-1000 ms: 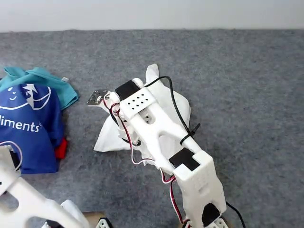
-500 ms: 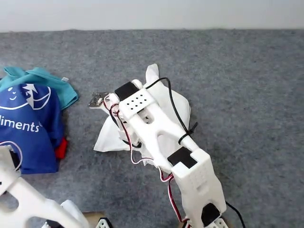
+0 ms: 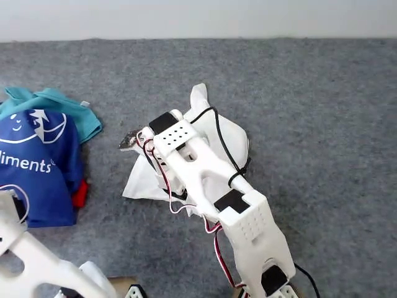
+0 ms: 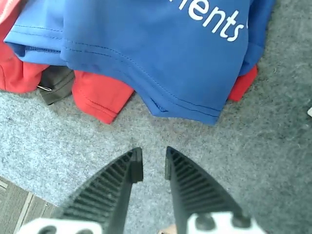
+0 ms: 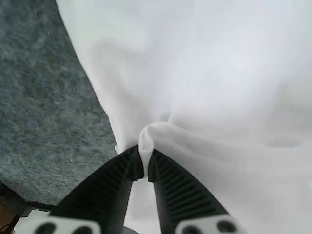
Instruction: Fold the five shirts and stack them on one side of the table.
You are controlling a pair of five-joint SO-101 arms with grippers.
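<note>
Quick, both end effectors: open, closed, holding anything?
Left end effector: open, holding nothing.
Right end effector: closed on a fold of the white shirt.

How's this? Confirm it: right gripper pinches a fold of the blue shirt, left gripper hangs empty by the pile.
Wrong shirt: the right gripper pinches a fold of the white shirt, per the right wrist view. The left gripper hangs empty by the pile.

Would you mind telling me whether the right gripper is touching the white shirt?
Touching. The right wrist view shows the right gripper pinching a fold of the white shirt between its fingertips.
</note>
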